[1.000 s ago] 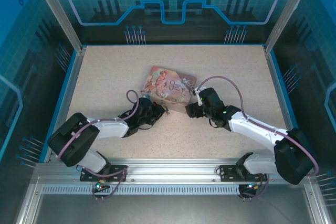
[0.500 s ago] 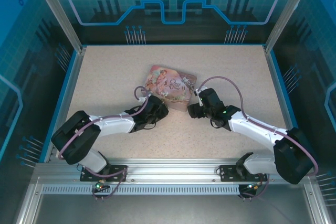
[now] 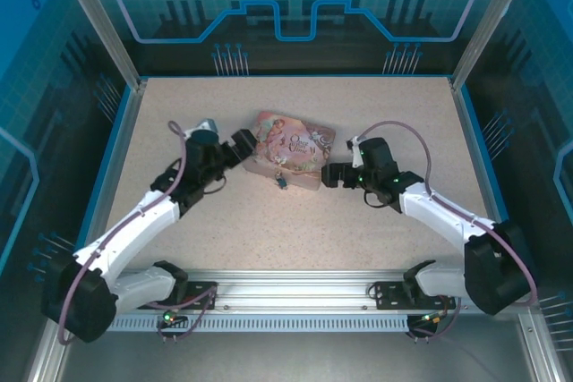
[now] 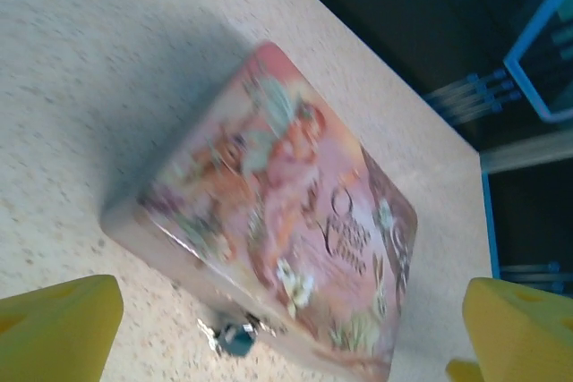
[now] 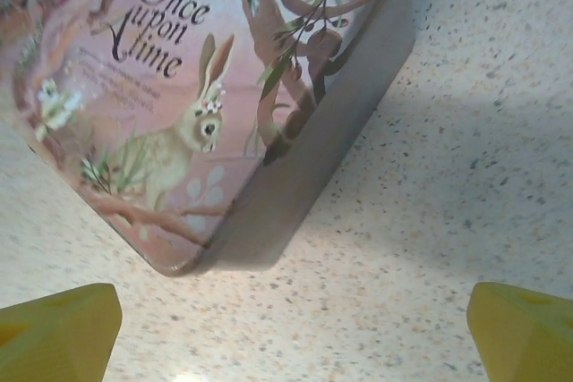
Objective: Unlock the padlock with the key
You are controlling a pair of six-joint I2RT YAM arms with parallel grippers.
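The tiny blue-teal padlock (image 3: 281,182) hangs at the front side of the pink illustrated tin box (image 3: 288,149). The left wrist view shows the padlock (image 4: 237,339) low on the box (image 4: 295,221), with a thin silvery bit beside it. I cannot tell whether that bit is the key or the shackle. My left gripper (image 3: 243,144) stands open at the box's left end, its yellow fingertips (image 4: 55,328) wide apart and holding nothing. My right gripper (image 3: 329,174) is open beside the box's right corner (image 5: 170,248), apart from it, over bare table.
The speckled table (image 3: 295,230) is bounded by blue rails and a clear enclosure wall at the back. Both arm bases sit on the metal rail at the near edge. Open tabletop lies in front of the box between the two arms.
My left arm has swung away from the padlock, up and left to the box's left end, uncovering the padlock. The right gripper has drawn back slightly to the right.
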